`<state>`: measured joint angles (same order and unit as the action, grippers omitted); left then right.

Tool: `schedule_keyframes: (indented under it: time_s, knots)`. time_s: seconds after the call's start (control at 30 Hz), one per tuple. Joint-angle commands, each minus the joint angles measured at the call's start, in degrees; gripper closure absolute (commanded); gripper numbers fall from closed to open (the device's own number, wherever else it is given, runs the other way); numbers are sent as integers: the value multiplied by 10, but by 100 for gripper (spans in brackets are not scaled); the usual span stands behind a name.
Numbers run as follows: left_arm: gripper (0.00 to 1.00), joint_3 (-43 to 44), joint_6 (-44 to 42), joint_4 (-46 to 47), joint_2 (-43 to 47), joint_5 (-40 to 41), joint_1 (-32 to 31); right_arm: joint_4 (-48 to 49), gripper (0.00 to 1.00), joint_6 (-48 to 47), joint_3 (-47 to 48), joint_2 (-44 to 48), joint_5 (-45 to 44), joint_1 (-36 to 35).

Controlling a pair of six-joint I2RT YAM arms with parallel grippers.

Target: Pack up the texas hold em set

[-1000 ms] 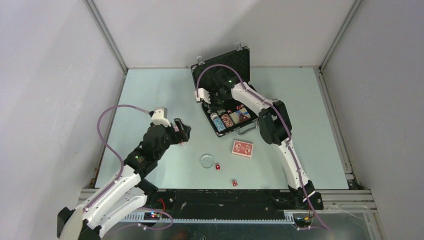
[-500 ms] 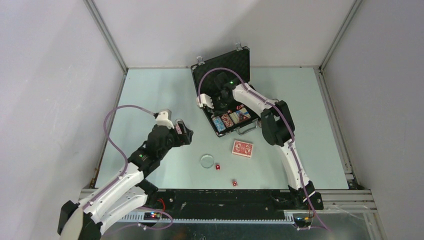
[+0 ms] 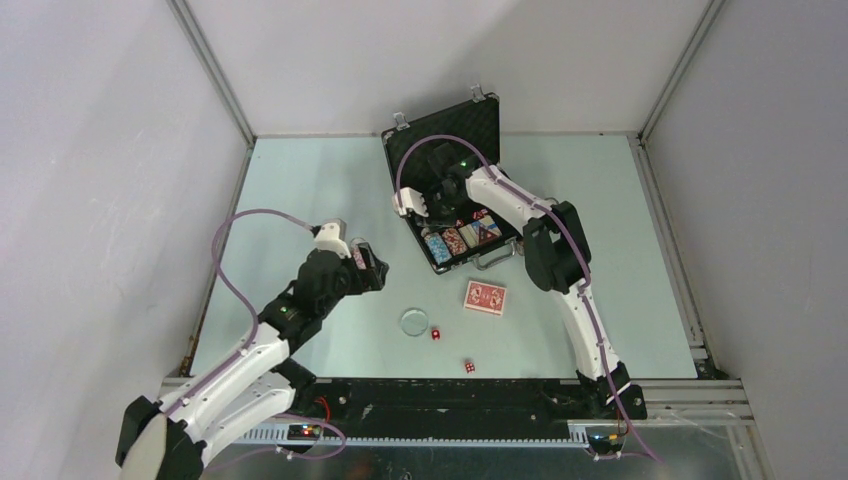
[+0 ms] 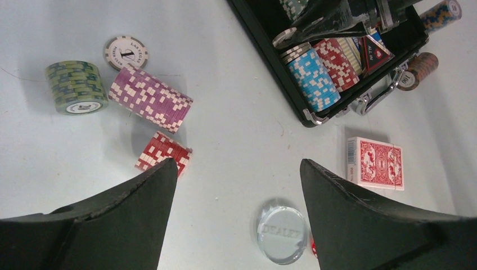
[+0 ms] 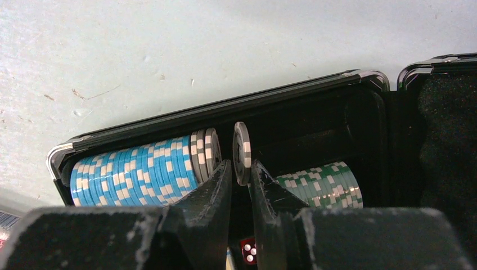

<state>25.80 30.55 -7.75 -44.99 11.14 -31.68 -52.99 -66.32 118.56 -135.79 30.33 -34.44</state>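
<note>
From where I stand, the right arm [image 3: 520,215] stretches forward from its base and bends down into the open black briefcase [image 3: 450,125] at the far side of the table [image 3: 300,180], with the right gripper [image 5: 241,169] poked into the chip tray. Its jaws are down to a narrow slit. A grey-and-white chip [image 5: 242,149] stands on edge at the tips, between a row of blue chips [image 5: 135,169] and a row of green chips [image 5: 320,183]; whether the fingers press on it I cannot tell. The left arm [image 3: 270,335] is folded low over the left half of the table, and the left gripper [image 4: 237,166] hangs above the surface with its jaws wide apart and nothing between them. Outside the case, beneath it, are a green chip stack [image 4: 76,87] on its side, a single white chip [image 4: 125,52] just beside that, a purple chip stack [image 4: 151,98] lying on its side, and a red chip stack [image 4: 163,154] partly hidden behind one finger. The clear dealer disc [image 4: 283,234] lies nearer the arms' bases, a red-backed card deck [image 4: 375,163] sits in front of the case's silver handle [image 3: 497,258], and two red dice [image 3: 436,333] lie on the table near the disc
</note>
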Motion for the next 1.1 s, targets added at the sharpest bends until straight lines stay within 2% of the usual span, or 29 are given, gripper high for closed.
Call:
schedule_keyframes:
  time_s: [0.0, 0.13, 0.37, 0.7, 0.93, 1.03, 1.07]
  knots:
    - [13, 13, 1, 24, -8, -15, 4, -54, 79, -10, 10, 40, 10, -6]
    - [13, 25, -2, 22, -35, -23, 4, -75, 83, -24, 24, 38, 11, -7]
    - [13, 62, -12, 30, -84, -35, 8, -102, 85, -37, 37, 34, 11, -10]
    - [13, 110, -19, 30, -137, -57, 32, -109, 79, -17, 35, 73, 16, -5]
    - [11, 99, -15, 21, -118, -39, 42, -58, 76, 21, -37, 142, 22, -3]
    - [9, 93, -6, 8, -112, -10, 45, -32, 72, 92, -59, 176, 46, 0]
    - [8, 93, -6, -4, -111, -3, 47, 12, 72, 118, -92, 201, 49, -1]
